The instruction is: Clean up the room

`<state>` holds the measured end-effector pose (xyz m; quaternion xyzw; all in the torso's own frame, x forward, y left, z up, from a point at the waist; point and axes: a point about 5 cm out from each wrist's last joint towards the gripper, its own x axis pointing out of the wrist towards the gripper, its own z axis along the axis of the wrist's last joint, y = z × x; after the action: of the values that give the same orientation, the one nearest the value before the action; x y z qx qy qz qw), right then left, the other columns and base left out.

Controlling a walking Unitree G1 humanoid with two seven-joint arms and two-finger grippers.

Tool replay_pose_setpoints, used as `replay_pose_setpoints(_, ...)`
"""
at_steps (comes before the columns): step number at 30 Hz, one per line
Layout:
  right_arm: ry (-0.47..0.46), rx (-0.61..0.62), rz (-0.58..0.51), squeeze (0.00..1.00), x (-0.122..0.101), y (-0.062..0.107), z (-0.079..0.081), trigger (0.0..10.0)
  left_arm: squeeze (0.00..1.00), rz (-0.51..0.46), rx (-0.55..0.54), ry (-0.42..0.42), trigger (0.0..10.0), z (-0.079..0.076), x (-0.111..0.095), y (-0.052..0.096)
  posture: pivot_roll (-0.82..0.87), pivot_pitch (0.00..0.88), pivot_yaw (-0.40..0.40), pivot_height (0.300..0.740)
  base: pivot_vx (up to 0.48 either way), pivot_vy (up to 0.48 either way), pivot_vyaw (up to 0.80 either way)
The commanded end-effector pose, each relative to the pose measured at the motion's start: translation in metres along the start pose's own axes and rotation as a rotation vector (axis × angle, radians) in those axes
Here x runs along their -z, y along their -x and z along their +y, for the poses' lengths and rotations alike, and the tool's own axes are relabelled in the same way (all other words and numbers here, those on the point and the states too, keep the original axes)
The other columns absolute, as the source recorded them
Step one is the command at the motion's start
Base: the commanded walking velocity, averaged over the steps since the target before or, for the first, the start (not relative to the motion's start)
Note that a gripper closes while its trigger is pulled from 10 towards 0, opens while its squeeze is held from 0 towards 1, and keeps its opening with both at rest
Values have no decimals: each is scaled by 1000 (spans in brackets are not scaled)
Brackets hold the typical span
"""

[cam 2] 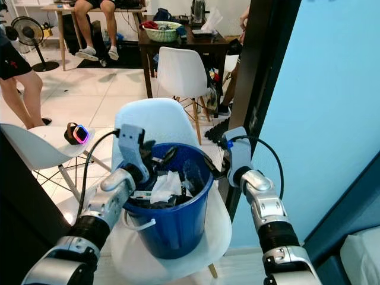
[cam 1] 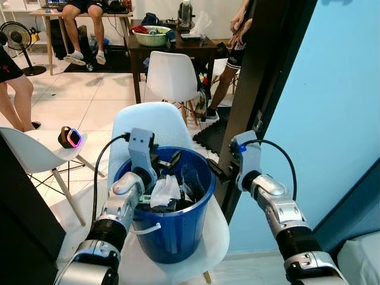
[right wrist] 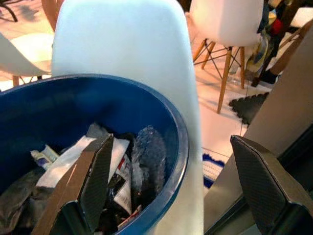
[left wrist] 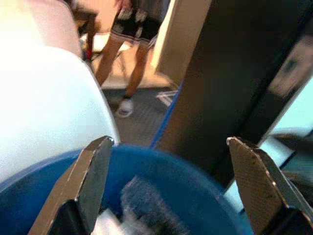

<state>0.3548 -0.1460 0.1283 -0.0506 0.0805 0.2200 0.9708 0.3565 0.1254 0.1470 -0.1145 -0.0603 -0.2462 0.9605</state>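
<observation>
The left gripper [cam 1: 168, 159] hangs over the blue bucket [cam 1: 178, 228], fingers wide apart, holding nothing. The right gripper [cam 1: 215, 168] sits by the bucket's rim, fingers wide apart too. One bucket stands on one white chair [cam 1: 148, 122]. Inside lies trash [cam 1: 169, 191], maybe wrappers.

Bucket [cam 1: 178, 231] sits on the near chair [cam 1: 142, 119], toward the seat's front edge — rubbish [cam 1: 169, 190] inside. Left, a second chair [cam 1: 29, 151] carries a small device [cam 1: 69, 137]; behind, a third chair [cam 1: 172, 76] before the desk [cam 1: 205, 50] — basket [cam 1: 151, 37] on it.
</observation>
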Motion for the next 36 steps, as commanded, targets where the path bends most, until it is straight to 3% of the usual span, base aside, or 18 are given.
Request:
replay_pose_setpoints(1, -6, -8, 0, 0, -1, -1, 2, 10000, 0, -31, 20, 32, 10000, 6, -9, 6, -61, 0, -40, 740, 0, 0, 0)
replay_pose_setpoints(4, -6, -10, 1, 0, -1, -1, 2, 10000, 0, -49, 35, 44, 10000, 7, -13, 8, -61, 0, -40, 740, 0, 0, 0)
replay_pose_setpoints(7, -10, 3, 5, 0, 0, -1, 1, 10000, 0, -92, 25, 24, 10000, 18, -25, 21, -47, 0, -42, 740, 0, 0, 0)
replay_pose_setpoints(10, -10, 3, 5, 0, 0, -1, 1, 10000, 0, -92, 25, 24, 10000, 18, -25, 21, -47, 0, -42, 740, 0, 0, 0)
replay_pose_setpoints(12, -16, 53, 3, 0, 1, 1, -6, 10000, 0, -160, -47, 52, 10000, 30, -37, 36, -41, 0, -45, 740, 0, 0, 0)
replay_pose_setpoints(14, -18, 78, -1, 0, 1, 2, -9, 10000, 0, -186, -59, 81, 10000, 32, -41, 41, -41, 0, -45, 740, 0, 0, 0)
replay_pose_setpoints(20, -39, 108, -16, 0, 0, 3, -15, 10000, 0, -288, 60, 196, 10000, 20, -61, 52, -36, 0, -50, 740, 0, 0, 0)
replay_pose_setpoints(21, -47, 117, -26, 0, -2, 3, -16, 10000, 0, -362, 135, 251, 10000, 13, -78, 55, -34, 0, -52, 740, 0, 0, 0)
replay_pose_setpoints(23, -47, 117, -26, 0, -2, 3, -16, 10000, 0, -362, 135, 251, 10000, 13, -78, 55, -34, 0, -52, 740, 0, 0, 0)
replay_pose_setpoints(25, -86, 135, -67, 0, -5, 3, -18, 10000, 0, -504, 235, 253, 10000, 3, -118, 56, -32, 0, -50, 740, 0, 0, 0)
replay_pose_setpoints(28, -112, 147, -102, 0, -7, 4, -18, 10000, 0, -554, 219, 205, 10000, 5, -135, 55, -37, 0, -42, 740, 0, 0, 0)
replay_pose_setpoints(31, -123, 160, -113, 0, -6, 6, -19, 10000, 0, -594, 168, 208, 10000, 14, -143, 55, -38, 0, -41, 740, 0, 0, 0)
replay_pose_setpoints(36, -125, 163, -111, 0, -4, 6, -18, 10000, 0, -607, 156, 224, 10000, 14, -148, 56, -40, 0, -42, 740, 0, 0, 0)
